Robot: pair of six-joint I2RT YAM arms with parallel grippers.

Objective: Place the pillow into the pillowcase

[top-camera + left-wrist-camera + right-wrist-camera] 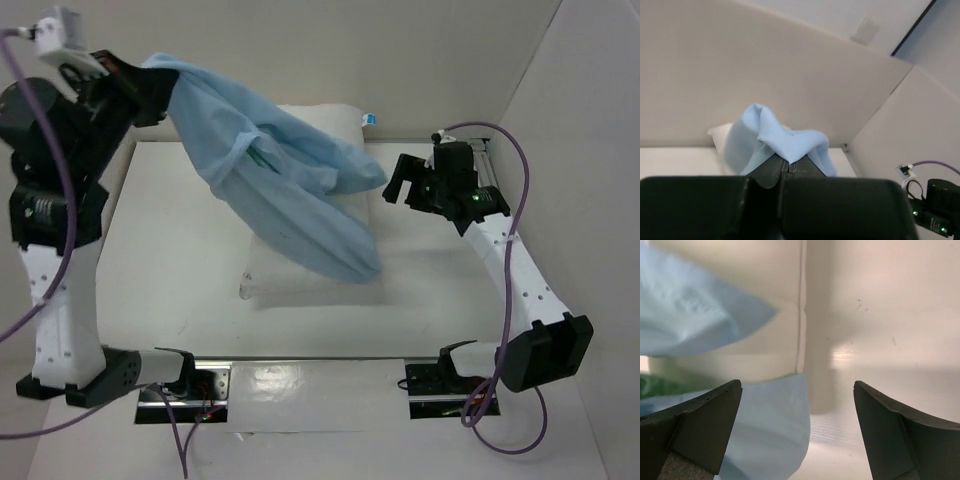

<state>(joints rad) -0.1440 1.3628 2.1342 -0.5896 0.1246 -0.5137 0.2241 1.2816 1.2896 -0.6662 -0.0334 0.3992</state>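
Observation:
The white pillow (300, 285) lies flat in the middle of the table, mostly under the cloth. The pale blue pillowcase (290, 190) hangs from my left gripper (160, 95) at the far left and drapes down across the pillow. In the left wrist view the jaws are closed on a fold of the pillowcase (785, 137). My right gripper (400, 180) is open and empty beside the pillow's right end, near the cloth's right lobe. In the right wrist view the pillowcase (765, 435) lies between its fingers, in front of the pillow (740, 360).
White walls enclose the table at the back (400, 50) and on the right (580, 150). A small blue tag (368, 119) shows at the pillow's far right corner. Purple cables (510, 290) run along both arms.

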